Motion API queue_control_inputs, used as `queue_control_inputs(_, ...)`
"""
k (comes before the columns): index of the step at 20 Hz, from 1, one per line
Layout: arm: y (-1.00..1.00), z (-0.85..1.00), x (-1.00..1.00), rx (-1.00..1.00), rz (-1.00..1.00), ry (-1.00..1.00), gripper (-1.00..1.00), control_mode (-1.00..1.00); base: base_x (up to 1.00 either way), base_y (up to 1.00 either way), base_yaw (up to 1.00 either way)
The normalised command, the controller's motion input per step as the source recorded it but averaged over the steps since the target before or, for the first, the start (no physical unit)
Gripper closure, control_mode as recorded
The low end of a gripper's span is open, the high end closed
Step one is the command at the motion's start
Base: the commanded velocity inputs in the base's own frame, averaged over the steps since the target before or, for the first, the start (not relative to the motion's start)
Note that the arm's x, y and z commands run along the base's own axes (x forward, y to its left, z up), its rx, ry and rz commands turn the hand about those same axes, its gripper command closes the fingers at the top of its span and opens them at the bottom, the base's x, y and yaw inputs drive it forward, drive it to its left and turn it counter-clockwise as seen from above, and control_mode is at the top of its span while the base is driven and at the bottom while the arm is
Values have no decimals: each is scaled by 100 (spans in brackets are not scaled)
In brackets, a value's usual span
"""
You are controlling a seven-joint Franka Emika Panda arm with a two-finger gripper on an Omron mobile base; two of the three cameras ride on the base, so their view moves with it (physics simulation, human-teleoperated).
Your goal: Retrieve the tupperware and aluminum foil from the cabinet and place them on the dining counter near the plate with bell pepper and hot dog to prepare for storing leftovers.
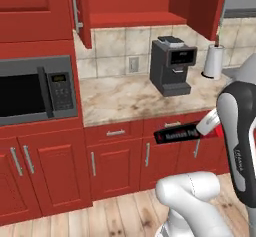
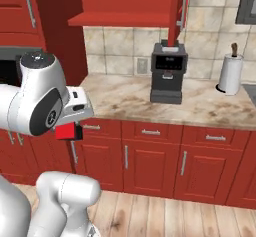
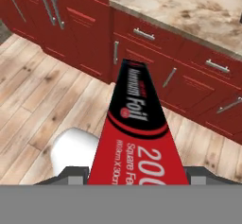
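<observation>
My gripper (image 1: 206,127) is shut on the aluminum foil (image 1: 181,133), a long black box with red ends, and holds it level in front of the red base drawers. In the hand view the aluminum foil (image 3: 136,119) runs up from between the jaws, over the wood floor. From the right side only its red end (image 2: 67,131) shows, under the hand (image 2: 75,112). The red wall cabinet (image 1: 131,19) stands open above the worktop, its shelf (image 2: 125,17) bare where it shows. The tupperware, the dining counter, and the plate with bell pepper and hot dog are out of view.
A dark coffee machine (image 1: 170,66) and a paper towel roll (image 1: 214,61) stand on the marble worktop (image 1: 125,98). A microwave (image 1: 35,88) is built in at the left. Red base cabinets (image 2: 150,156) line the front above the wood floor (image 3: 42,100).
</observation>
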Motion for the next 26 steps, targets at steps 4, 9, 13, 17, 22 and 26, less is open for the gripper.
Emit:
queue_control_inputs(4,0,0,0,0,0,0,100,100,-53,53,75)
queue_control_inputs(9,0,0,0,0,0,0,100,100,-32,35,94)
queue_control_inputs(13,0,0,0,0,0,0,100,100,-15,24,96)
queue_control_inputs(17,0,0,0,0,0,0,100,100,0,7,96)
queue_control_inputs(22,0,0,0,0,0,0,100,100,0,0,99)
queue_control_inputs(26,0,0,0,0,0,0,100,100,0,0,100)
